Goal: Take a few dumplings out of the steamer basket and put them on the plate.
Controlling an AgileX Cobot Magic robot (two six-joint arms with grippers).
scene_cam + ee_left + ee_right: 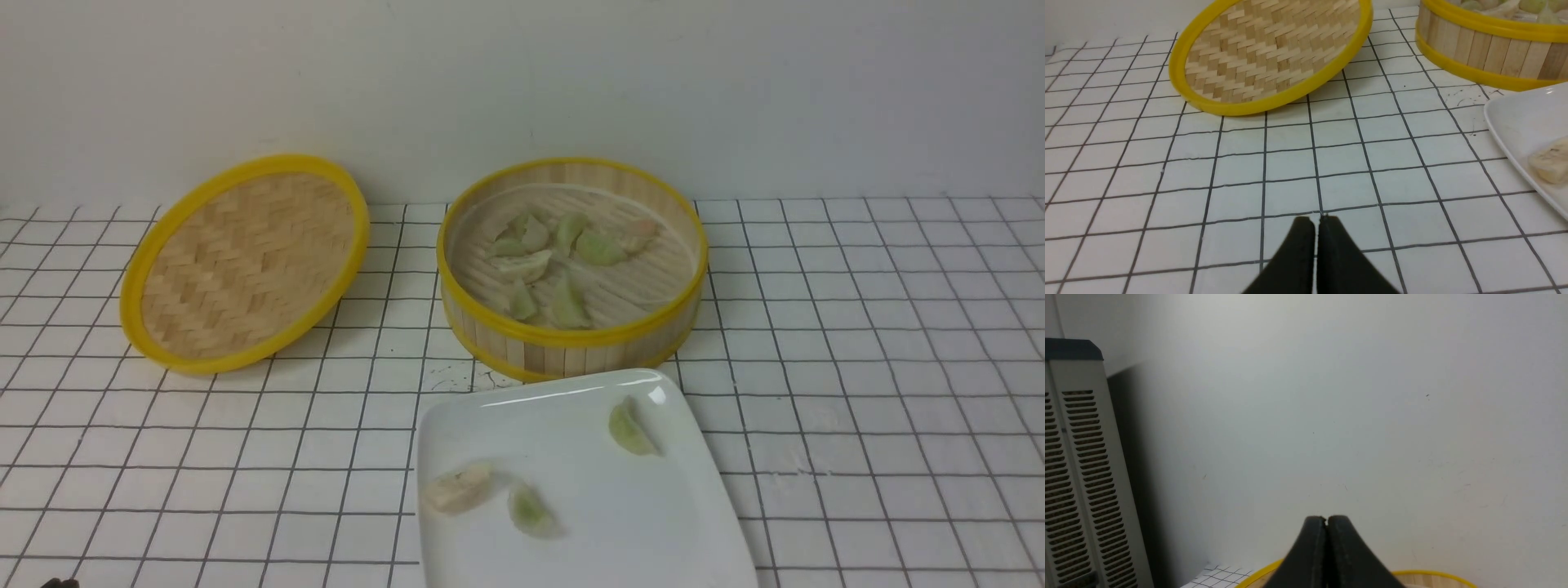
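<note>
The steamer basket stands mid-table with several pale green dumplings on its slatted floor. In front of it lies the white plate with three dumplings on it: a beige one and two green ones. Neither arm reaches into the front view. My left gripper is shut and empty, low over the gridded table, left of the plate and short of the basket. My right gripper is shut and empty, raised and facing the wall, with a yellow basket rim just below it.
The shallow woven lid leans tilted to the left of the basket, also seen as the lid ahead of my left gripper. A grey vented unit stands by the wall. The pale wall runs close behind the basket.
</note>
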